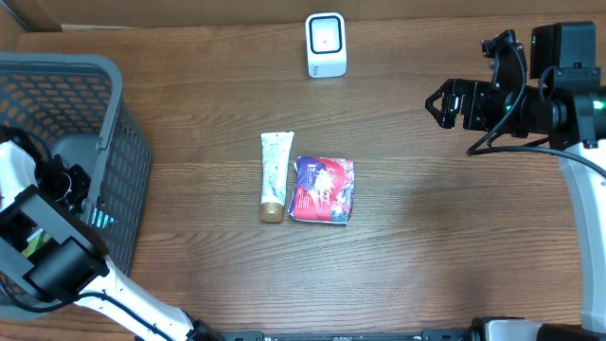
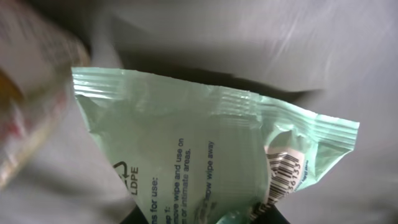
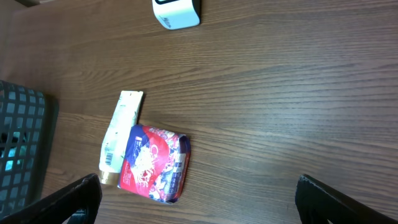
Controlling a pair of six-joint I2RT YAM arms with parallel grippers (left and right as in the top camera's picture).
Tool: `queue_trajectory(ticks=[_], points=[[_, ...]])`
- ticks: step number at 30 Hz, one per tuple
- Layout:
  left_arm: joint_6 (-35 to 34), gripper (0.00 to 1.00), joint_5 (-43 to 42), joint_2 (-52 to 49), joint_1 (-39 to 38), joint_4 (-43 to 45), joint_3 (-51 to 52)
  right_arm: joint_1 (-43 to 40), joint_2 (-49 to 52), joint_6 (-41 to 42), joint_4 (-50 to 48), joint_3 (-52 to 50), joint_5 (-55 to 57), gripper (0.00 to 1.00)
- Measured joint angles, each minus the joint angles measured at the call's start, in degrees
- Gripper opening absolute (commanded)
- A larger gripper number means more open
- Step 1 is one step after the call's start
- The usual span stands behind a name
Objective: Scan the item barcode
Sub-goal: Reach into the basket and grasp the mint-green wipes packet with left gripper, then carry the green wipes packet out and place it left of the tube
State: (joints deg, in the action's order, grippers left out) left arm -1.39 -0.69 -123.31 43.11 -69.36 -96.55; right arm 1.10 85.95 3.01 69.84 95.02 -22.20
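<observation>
Crinkly pale-green plastic wipes packet [image 2: 186,143], barcode label [image 2: 286,171] showing, is in the grey mesh basket [image 1: 114,114], right at the left claw [image 2: 208,219]. It's pinched. Right claw [image 3: 199,199] is spread wide above the wood-grain table [image 3: 280,93].

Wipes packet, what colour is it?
Pale mint green; the wipes packet shows best in the left wrist view.
</observation>
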Motion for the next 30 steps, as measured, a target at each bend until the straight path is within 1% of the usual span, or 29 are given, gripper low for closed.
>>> queue_trajectory(ticks=[2, 5, 9, 13, 15, 17, 20, 23, 24, 25, 27, 30], points=[[-0.2, 0.04, -0.2, -0.8, 0.0, -4.3, -1.6, 0.0, 0.0, 0.0, 0.0, 0.0, 0.0, 1.00], [-0.4, 0.04, -1.1, -2.7, 0.0, -10.4, -6.9, 0.0, 0.0, 0.0, 0.0, 0.0, 0.0, 1.00], [-0.4, 0.04, -3.8, -4.0, 0.0, -18.5, -20.5, 0.0, 0.0, 0.0, 0.1, 0.0, 0.0, 1.00], [-0.4, 0.05, -5.1, -4.0, 0.0, -25.6, -37.7, 0.0, 0.0, 0.0, 0.5, 0.0, 0.0, 1.00], [-0.4, 0.05, -6.1, -3.6, -0.3, -26.9, -44.9, 0.0, 0.0, 0.0, 0.6, 0.0, 0.0, 1.00], [-0.4, 0.05, -7.7, -2.0, -0.8, -26.9, -49.0, 0.0, 0.0, 0.0, 0.7, 0.0, 0.0, 1.00], [-0.4, 0.06, -9.2, 2.0, -2.8, -27.0, -51.6, 0.0, 0.0, 0.0, 0.7, 0.0, 0.0, 1.00], [-0.4, 0.07, -10.1, 7.4, -6.8, -27.1, -52.2, 0.0, 0.0, 0.0, 1.0, 0.0, 0.0, 1.00], [-0.4, 0.08, -10.3, 10.0, -9.4, -27.2, -52.4, 0.0, 0.0, 0.0, 1.0, 0.0, 0.0, 1.00], [-0.4, 0.08, -10.4, 10.9, -10.3, -27.2, -52.5, 0.0, 0.0, 0.0, 1.0, 0.0, 0.0, 1.00], [-0.4, 0.08, -10.7, 13.8, -14.4, -27.3, -52.7, 0.0, 0.0, 0.0, 1.0, 0.0, 0.0, 1.00], [-0.4, 0.10, -10.7, 17.0, -22.5, -27.3, -53.0, 0.0, 0.0, 0.0, 1.0, 0.0, 0.0, 1.00]])
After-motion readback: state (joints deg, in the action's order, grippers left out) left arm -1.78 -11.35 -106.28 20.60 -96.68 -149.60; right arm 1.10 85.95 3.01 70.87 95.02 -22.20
